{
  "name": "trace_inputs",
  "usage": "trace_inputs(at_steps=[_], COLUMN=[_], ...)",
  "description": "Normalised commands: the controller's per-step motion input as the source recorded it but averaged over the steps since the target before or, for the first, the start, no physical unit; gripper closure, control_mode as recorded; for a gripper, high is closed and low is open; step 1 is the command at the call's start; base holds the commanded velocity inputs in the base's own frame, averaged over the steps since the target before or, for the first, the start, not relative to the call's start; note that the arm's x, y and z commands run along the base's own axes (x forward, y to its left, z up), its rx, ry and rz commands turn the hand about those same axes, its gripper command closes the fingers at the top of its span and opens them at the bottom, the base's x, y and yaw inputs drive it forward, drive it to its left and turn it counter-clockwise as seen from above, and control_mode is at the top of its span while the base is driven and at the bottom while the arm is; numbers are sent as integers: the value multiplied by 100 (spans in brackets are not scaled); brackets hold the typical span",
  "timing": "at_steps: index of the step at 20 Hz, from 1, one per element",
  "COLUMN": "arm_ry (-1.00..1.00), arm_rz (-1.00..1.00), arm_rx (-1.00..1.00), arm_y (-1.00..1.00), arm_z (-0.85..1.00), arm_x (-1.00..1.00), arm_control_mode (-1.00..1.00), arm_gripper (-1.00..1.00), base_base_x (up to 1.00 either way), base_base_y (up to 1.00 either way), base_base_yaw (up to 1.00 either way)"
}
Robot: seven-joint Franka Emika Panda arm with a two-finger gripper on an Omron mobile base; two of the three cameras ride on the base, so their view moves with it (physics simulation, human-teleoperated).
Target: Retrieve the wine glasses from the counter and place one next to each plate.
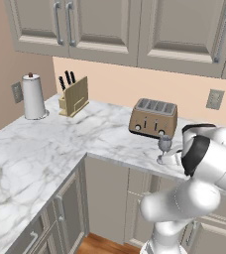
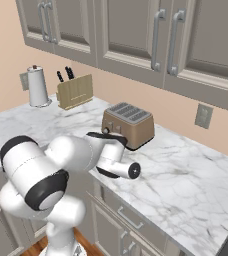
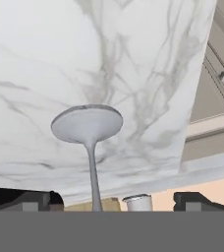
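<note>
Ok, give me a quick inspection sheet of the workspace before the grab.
Surface: marble counter, corner run.
Job's things: one wine glass upright near the counter's front edge, in front of the toaster; no plates seen.
Clutter: knife block, paper towel holder by the wall.
Gripper: gripper open, fingertips either side of the glass stem, not closed.
Cables: nothing seen.
Surroundings: upper cabinets, wall outlets.

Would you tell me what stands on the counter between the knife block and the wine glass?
In the left base view, the toaster stands between the knife block and the wine glass, on the marble counter.
</note>
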Motion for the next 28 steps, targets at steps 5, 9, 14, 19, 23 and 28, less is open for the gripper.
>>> trace_inputs(at_steps=[5,9,14,19,23,28], arm_ry=[2,0,0,0,0,-6], arm_rz=[0,0,3,3,2,3], arm_rx=[0,1,0,0,0,0], arm_y=[-8,-12,0,0,0,0], arm_z=[-17,-3,-6,-29,-27,-13], arm_x=[0,14,26,26,25,0], arm_control_mode=[-100,-100,-100,-100,-100,-100], arm_gripper=[-100,-100,-100,-100,100,100], base_base_x=[0,0,0,0,0,0], base_base_y=[0,0,0,0,0,0], base_base_yaw=[0,0,0,0,0,0])
